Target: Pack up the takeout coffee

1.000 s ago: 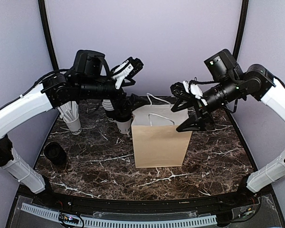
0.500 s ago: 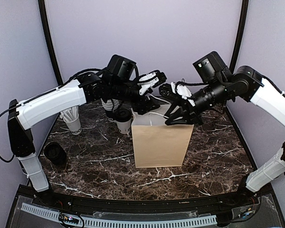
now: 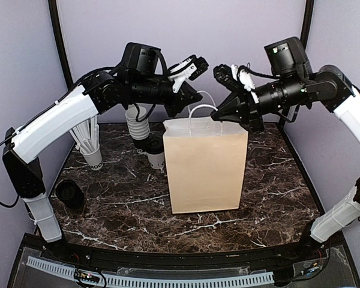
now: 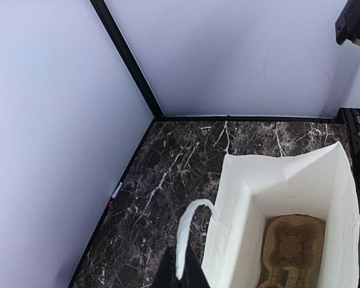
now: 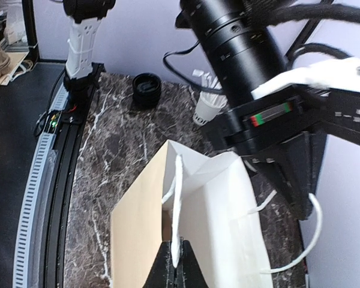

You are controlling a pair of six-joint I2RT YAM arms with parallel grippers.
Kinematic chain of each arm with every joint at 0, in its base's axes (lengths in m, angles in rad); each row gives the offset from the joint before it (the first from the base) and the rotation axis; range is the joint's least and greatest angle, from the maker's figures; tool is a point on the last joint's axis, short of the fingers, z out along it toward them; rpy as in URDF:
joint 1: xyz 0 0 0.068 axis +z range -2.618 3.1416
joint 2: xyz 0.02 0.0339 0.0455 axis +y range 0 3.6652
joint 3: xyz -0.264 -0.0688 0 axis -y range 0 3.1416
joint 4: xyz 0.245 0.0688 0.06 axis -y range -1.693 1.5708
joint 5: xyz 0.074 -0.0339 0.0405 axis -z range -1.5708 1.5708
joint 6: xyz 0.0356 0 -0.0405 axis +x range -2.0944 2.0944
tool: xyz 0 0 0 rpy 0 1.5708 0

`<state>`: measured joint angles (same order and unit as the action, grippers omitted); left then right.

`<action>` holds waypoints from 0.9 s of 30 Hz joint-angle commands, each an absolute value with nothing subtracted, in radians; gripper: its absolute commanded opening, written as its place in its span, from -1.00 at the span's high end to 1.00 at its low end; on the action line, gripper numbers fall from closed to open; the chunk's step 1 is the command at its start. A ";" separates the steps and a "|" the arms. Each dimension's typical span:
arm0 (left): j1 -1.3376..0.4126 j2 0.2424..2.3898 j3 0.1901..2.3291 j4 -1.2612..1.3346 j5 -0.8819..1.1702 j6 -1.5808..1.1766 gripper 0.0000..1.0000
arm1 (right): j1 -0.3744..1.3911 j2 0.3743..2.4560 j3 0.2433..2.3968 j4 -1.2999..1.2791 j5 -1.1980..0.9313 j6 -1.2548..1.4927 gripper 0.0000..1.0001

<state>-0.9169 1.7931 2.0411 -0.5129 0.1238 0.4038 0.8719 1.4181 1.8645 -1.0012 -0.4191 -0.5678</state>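
Left hand [image 4: 181,277] of mine is pinched shut on one white handle [image 4: 189,231] of the brown paper bag [image 3: 207,174]. My right hand [image 5: 175,264] is nipped onto the other handle [image 5: 177,198], and together they hold the mouth apart. Down inside lies a pulp cup carrier [image 4: 291,249]. A lidded coffee cup [image 3: 156,155] stands on the desk [image 3: 276,198] just behind the bag's left edge. I judge it light, crushable paper, perhaps full, with a lid liable to pop. I would grip the wall below the lid, gently, and keep it upright.
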 commanded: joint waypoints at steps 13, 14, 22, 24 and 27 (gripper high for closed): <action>-0.913 1.829 2.372 -0.551 0.158 0.417 1.00 | 0.831 1.425 2.070 -0.974 -0.410 -0.564 1.00; -0.913 1.833 2.379 -0.551 0.153 0.420 1.00 | 0.831 1.426 2.071 -0.973 -0.408 -0.564 1.00; -0.914 1.844 2.382 -0.543 0.142 0.434 1.00 | 0.831 1.433 2.071 -0.974 -0.384 -0.573 1.00; -0.914 1.846 2.382 -0.544 0.145 0.435 1.00 | 0.830 1.434 2.070 -0.973 -0.384 -0.574 1.00; -0.913 1.850 2.382 -0.544 0.153 0.434 1.00 | 0.830 1.432 2.066 -0.974 -0.380 -0.575 1.00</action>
